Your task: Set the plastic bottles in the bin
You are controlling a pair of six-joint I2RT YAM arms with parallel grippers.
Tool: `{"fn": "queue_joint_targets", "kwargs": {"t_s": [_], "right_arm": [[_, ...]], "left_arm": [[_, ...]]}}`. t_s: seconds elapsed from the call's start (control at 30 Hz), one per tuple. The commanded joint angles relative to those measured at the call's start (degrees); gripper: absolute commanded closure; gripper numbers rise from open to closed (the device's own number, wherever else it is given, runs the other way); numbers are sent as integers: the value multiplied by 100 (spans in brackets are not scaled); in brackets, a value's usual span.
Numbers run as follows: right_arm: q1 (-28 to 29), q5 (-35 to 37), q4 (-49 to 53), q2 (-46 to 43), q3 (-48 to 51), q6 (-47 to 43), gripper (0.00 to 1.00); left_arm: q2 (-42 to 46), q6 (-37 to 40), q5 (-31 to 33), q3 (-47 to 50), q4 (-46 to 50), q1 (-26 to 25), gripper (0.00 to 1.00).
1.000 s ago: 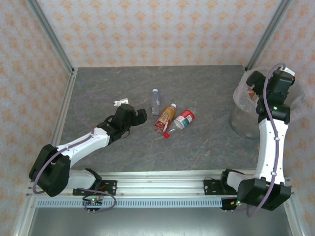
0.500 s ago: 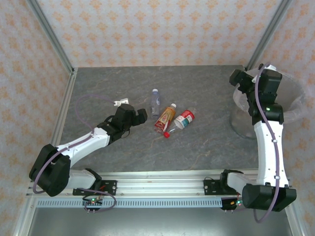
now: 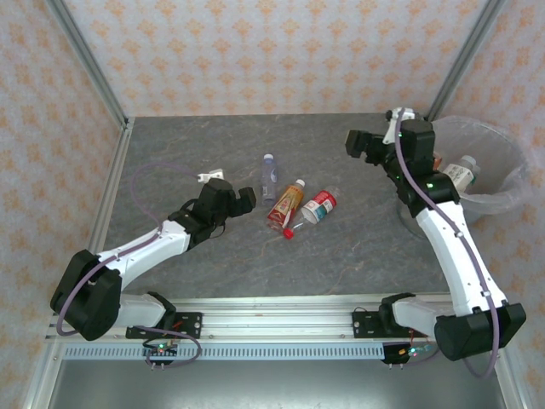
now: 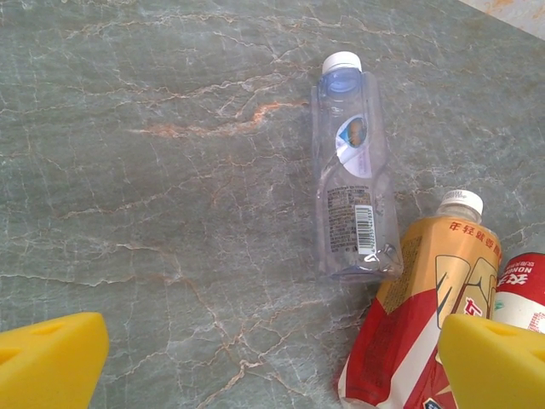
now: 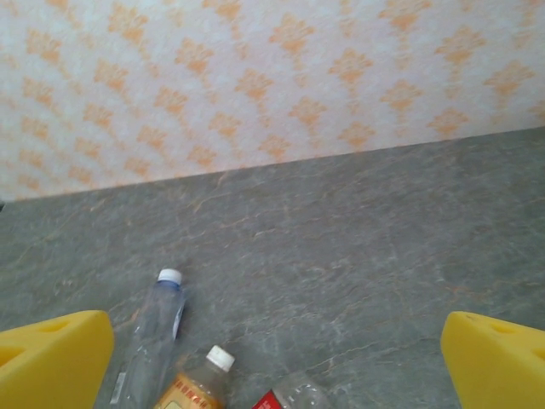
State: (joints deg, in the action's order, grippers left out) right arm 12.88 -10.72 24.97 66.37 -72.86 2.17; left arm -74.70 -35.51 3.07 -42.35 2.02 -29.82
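Note:
Three plastic bottles lie side by side mid-table: a clear one with a white cap (image 3: 269, 175) (image 4: 353, 179) (image 5: 153, 332), an orange-yellow labelled one (image 3: 286, 204) (image 4: 426, 315) (image 5: 200, 379) and a red labelled one (image 3: 313, 209) (image 4: 521, 290) (image 5: 294, 394). My left gripper (image 3: 247, 200) (image 4: 272, 366) hovers open just left of them, nothing between its yellow fingers (image 4: 47, 358). The right gripper (image 3: 356, 143) (image 5: 272, 362) is open and empty, in the air left of the bin (image 3: 508, 194). Inside the bin lies at least one bottle (image 3: 461, 171).
Metal frame posts (image 3: 85, 60) and patterned walls close off the table at the left, back and right. A small white part sits on the left arm by its cable. The arm bases sit on a rail (image 3: 272, 328) along the near edge.
The right arm has swung left, from over the bin out above the table toward the bottles. A bottle now shows inside the bin. The left arm has not moved.

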Motion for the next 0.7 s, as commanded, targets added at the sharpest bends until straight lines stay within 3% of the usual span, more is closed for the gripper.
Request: {"fn": "queue_joint_targets", "kwargs": {"t_s": [0.0, 0.3, 0.67], "right_arm": [[311, 278, -349, 110, 119, -175, 1], [775, 582, -851, 324, 659, 261, 1], [809, 642, -1290, 176, 1337, 856, 1]], "left_arm": [[-70, 206, -177, -192, -7, 73, 0], [-329, 255, -687, -287, 59, -1, 0], [-1389, -69, -535, -1331, 772, -84, 0]]}}
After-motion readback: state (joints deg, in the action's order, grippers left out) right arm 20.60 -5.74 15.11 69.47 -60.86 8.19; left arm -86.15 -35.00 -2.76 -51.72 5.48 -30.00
